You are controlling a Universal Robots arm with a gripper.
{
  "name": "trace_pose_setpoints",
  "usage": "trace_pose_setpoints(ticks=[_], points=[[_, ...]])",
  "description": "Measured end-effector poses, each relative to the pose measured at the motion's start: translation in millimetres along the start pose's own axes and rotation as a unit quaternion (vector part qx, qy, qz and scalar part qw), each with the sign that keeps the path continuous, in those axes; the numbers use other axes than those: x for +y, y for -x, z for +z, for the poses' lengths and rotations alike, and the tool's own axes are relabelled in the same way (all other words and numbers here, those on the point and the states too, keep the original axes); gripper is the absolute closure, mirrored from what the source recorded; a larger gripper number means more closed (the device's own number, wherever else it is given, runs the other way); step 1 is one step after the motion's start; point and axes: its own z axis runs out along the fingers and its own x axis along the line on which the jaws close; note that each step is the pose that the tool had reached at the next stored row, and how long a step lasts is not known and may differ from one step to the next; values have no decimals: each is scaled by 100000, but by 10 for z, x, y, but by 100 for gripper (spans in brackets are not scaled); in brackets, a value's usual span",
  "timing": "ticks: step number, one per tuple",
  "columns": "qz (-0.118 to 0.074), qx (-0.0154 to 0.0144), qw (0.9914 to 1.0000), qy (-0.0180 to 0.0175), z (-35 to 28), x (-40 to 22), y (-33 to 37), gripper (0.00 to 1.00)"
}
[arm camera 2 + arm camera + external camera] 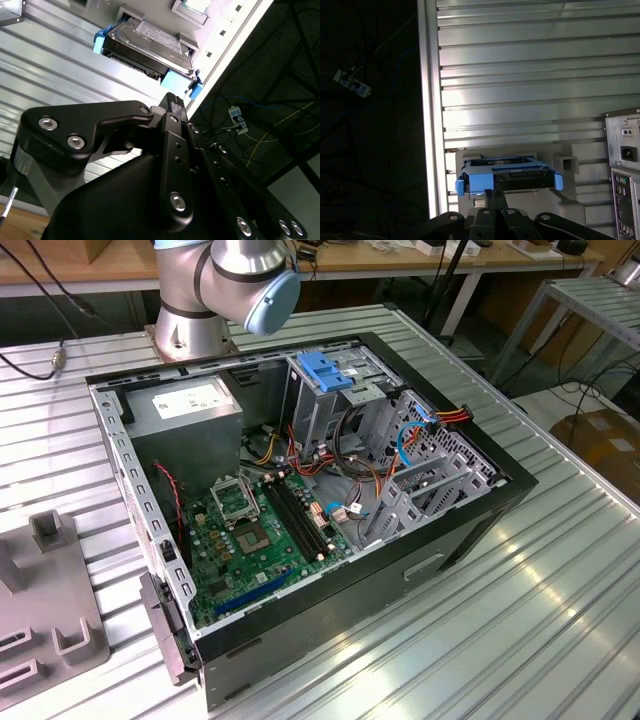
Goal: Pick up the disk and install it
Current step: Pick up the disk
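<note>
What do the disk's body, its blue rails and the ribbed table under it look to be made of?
The flat silver-grey rectangular disk: metal casing, by its dull sheen, with a white paper-like label. Its blue rails: probably matte moulded plastic, uniform colour. The ribbed silver table: likely aluminium profile, brushed, with bright streaky reflections.

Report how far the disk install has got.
Nothing looks done yet: the disk lies in its grey holder on the table. In hand: nothing, the gripper is shut and still well above the table. Left: the disk is neither lifted nor in the open case.
</note>
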Motion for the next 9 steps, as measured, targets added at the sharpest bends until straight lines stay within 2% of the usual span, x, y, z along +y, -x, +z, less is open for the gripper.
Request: trace_pose_setpoints(ticks=[5,9], points=[[-1824,78,99983,22,0,0,-1,90],[-3822,166,99927,44,0,0,0,90]])
